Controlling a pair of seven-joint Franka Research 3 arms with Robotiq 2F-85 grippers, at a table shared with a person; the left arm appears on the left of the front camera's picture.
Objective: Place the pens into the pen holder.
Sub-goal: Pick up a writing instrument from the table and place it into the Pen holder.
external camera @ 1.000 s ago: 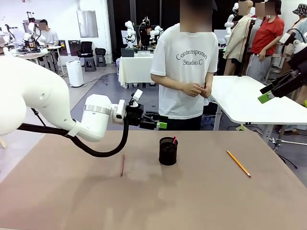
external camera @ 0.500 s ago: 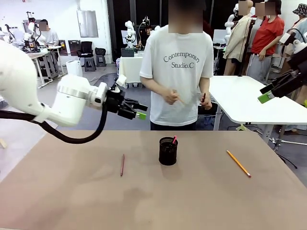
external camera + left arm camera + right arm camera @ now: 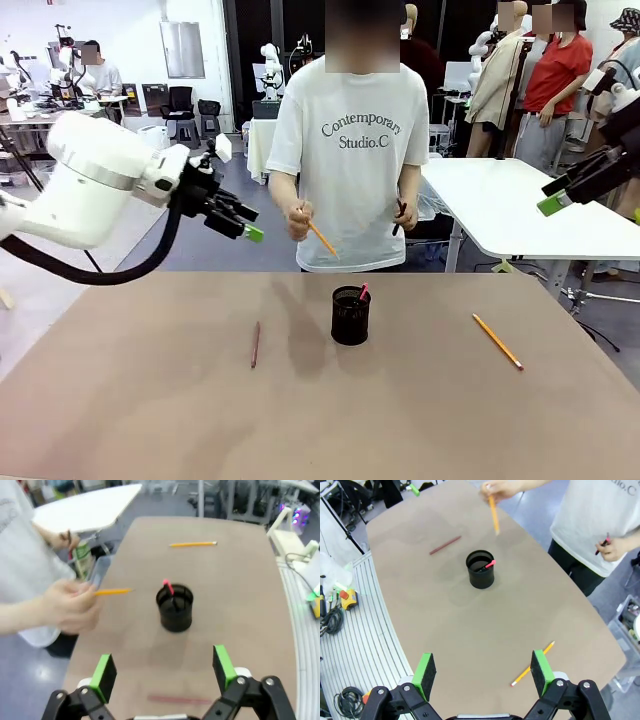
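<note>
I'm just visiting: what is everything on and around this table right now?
table: one, brown, central.
pen holder: one, black mesh, mid-table.
pink-tipped pen: one, dark, standing in the pen holder.
reddish-brown pen: one, lying left of the pen holder.
yellow pencil: one, lying on the table's right.
orange pencil: one, in person's hand.
dark pen: one, in person's other hand.
left gripper: open, black with green pads, above the table's left.
right gripper: open, same colours, high right.
</note>
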